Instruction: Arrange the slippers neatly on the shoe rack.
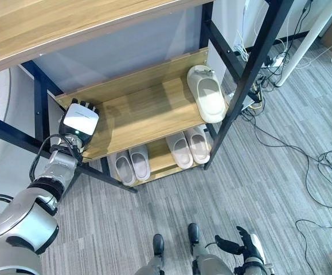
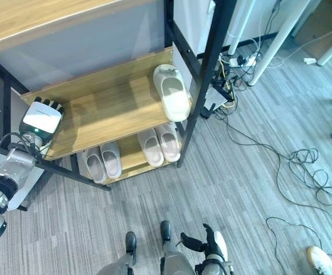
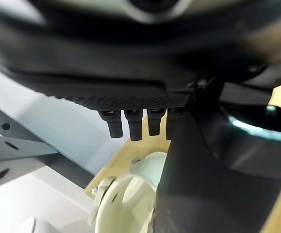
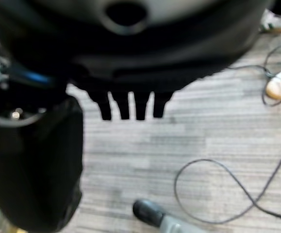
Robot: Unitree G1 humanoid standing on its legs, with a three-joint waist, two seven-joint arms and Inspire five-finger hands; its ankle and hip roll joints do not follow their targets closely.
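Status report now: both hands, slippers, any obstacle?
Left hand open, at middle shelf. Right hand open, low. Single slipper on it, two pairs below. No obstacle.

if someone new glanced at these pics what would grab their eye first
A pale slipper lies alone at the right end of the shoe rack's middle shelf, with two pairs of slippers lined up on the shelf below. The left hand reaches over that middle shelf's left end, holding nothing.

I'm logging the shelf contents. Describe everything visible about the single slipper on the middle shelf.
The cream slipper is a smooth, rubbery-looking slide with a broad closed strap. It lies flat, sole down, at the right end of the wooden middle shelf, beside the black upright post, reaching past the shelf's front edge. No hand touches it.
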